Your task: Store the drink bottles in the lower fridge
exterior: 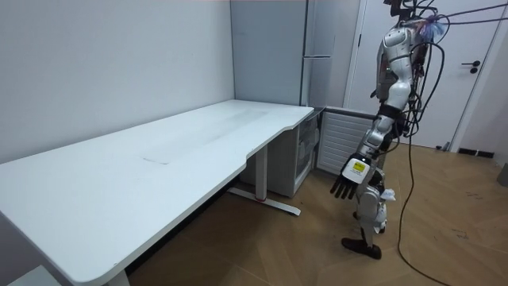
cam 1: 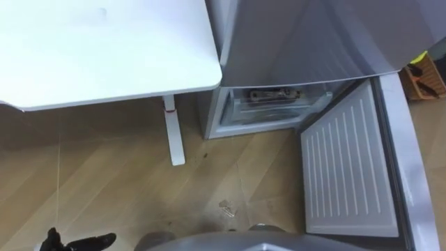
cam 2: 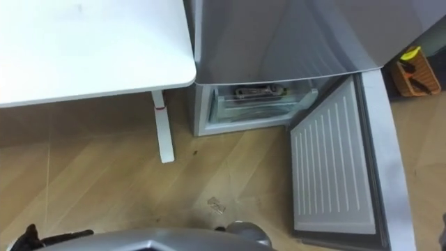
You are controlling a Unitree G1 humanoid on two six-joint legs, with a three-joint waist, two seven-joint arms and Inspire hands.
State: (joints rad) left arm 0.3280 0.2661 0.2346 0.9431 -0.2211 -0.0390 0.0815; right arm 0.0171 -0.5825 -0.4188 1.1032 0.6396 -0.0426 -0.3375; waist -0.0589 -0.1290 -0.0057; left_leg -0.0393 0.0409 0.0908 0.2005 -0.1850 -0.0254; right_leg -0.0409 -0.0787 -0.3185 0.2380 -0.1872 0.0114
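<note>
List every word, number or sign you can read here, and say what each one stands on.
No text can be read.
Tag on the back of the left hand: print too small to read.
Red band on the table leg: no letters can be made out.
Fridge and its open lower door: no label legible.
</note>
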